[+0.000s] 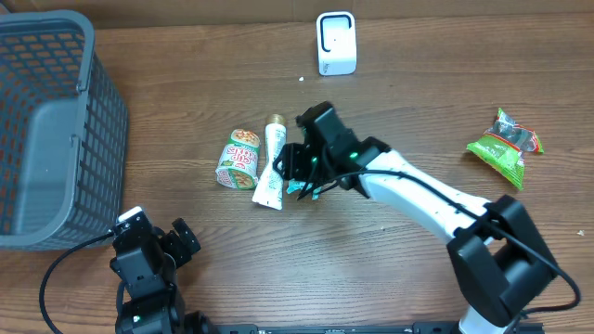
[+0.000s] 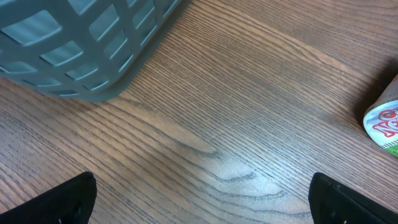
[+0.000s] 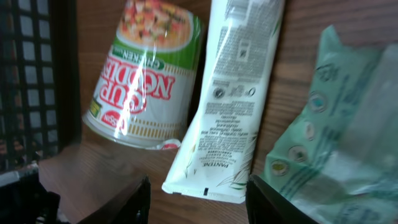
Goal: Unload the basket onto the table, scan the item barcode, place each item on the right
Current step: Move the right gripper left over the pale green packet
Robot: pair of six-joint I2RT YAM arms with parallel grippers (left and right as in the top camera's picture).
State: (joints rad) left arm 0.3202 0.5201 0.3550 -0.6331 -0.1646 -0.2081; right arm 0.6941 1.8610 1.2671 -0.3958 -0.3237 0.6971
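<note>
A white Pantene tube (image 1: 271,167) (image 3: 233,99) lies flat on the table. To its left a cup of noodles (image 1: 238,159) (image 3: 146,74) lies on its side. On the tube's right is a pale teal packet (image 3: 329,124) (image 1: 296,188). My right gripper (image 1: 302,181) (image 3: 198,193) hangs over the tube's crimped end, open, with one jaw on each side and a gap still showing on the left. My left gripper (image 1: 160,232) (image 2: 202,199) is wide open above bare wood near the front left. A white barcode scanner (image 1: 336,43) stands at the back.
A grey plastic basket (image 1: 56,130) (image 2: 74,43) fills the far left. A green snack bag (image 1: 506,147) lies at the right. In the left wrist view the noodle cup (image 2: 384,121) shows at the right edge.
</note>
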